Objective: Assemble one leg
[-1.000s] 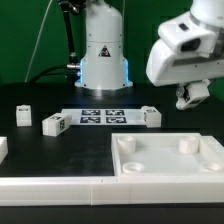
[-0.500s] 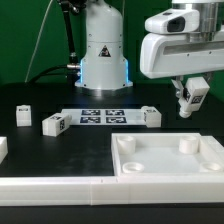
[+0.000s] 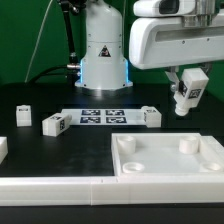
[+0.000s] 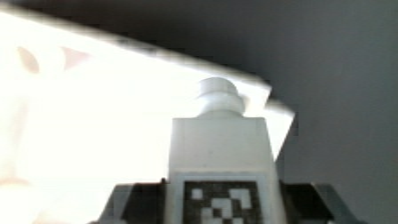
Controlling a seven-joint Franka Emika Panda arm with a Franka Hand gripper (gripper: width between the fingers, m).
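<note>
While the leg (image 3: 184, 98) hangs in mid-air, the gripper (image 3: 188, 86) pinches its middle.
It's held high above the panel (image 3: 170, 172), probably to line up with a corner socket (image 3: 188, 146). Long axis near upright, slightly tilted, peg (image 4: 217, 95) pointing down, away from the wrist.

Arm (image 3: 103, 50) base upright at rear centre, wrist housing high at the exterior view's right. Gripper (image 3: 190, 80) points down, held aloft. Fingers (image 4: 135, 203) clamped on a leg (image 3: 185, 97).
</note>
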